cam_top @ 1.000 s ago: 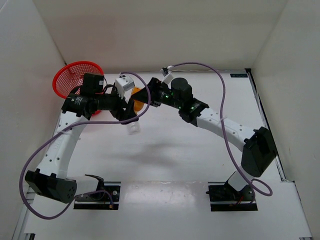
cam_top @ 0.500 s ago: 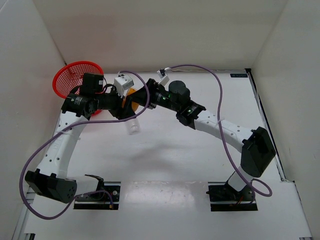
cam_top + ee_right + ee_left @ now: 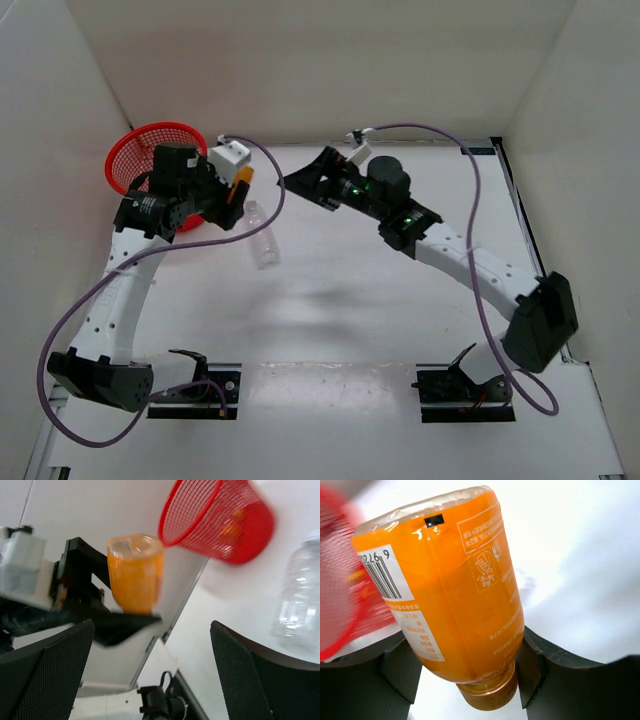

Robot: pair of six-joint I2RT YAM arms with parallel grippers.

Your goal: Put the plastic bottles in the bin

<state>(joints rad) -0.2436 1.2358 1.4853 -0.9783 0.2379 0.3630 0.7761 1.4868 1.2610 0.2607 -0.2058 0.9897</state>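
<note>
Left hand [image 3: 468, 666] pinches the all-orange bottle [image 3: 455, 590] near its cap, cap end between the fingers (barcode label in plain sight), up off the tabletop [image 3: 350, 290]. The red bin [image 3: 135, 155] sits just beside that hand, on its outer side. Right hand [image 3: 152, 630] is spread wide, empty, facing the left one. A clear bottle [image 3: 262, 238] lies on the tabletop just below the left hand.

White arm links [image 3: 118, 295], black joints [image 3: 540, 325], purple cables [image 3: 420, 128] (small green lights [image 3: 351, 186])
</note>
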